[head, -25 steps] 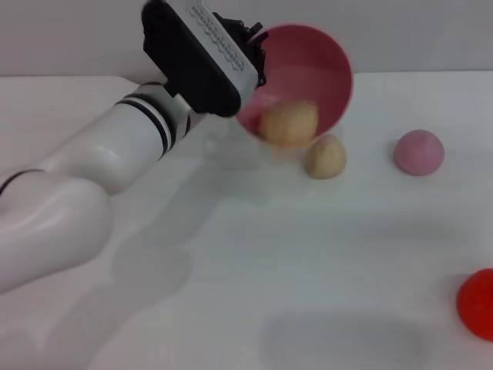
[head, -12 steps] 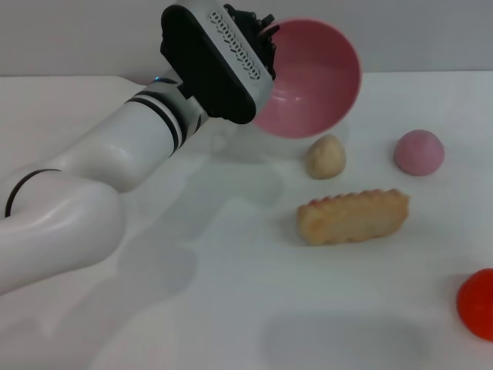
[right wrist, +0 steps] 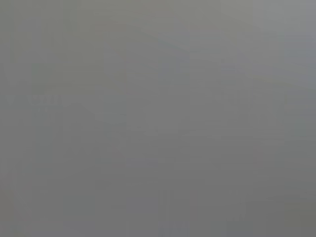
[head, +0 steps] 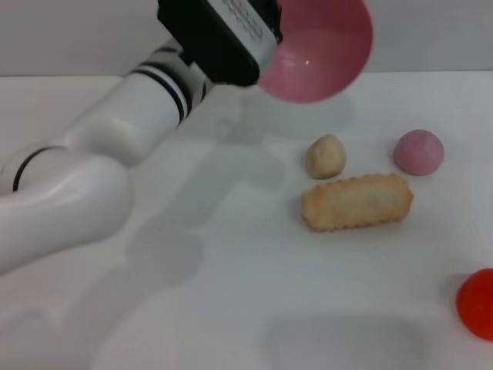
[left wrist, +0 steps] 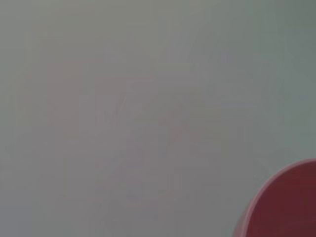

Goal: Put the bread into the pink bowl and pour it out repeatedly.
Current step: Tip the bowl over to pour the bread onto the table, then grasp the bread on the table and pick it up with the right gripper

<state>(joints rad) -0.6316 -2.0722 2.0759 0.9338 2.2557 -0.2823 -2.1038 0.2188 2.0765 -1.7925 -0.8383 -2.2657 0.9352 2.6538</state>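
Observation:
The pink bowl (head: 320,54) hangs tipped on its side above the far middle of the table, its empty inside facing me. My left gripper (head: 269,19) is shut on the bowl's left rim, at the top edge of the head view. A slice of the bowl's rim (left wrist: 286,207) shows in the left wrist view. The bread (head: 357,202), a tan ridged loaf, lies flat on the white table below and a little to the right of the bowl, clear of it. My right gripper is out of view.
A small beige egg-shaped lump (head: 325,156) sits just behind the bread. Right of it is a small pink dome (head: 419,152). A red round object (head: 477,303) is cut by the right edge. My left arm (head: 92,177) crosses the table's left side.
The bread slid out of the tilted bowl and came to rest on the table. My left gripper lifted the empty bowl higher and slightly right.

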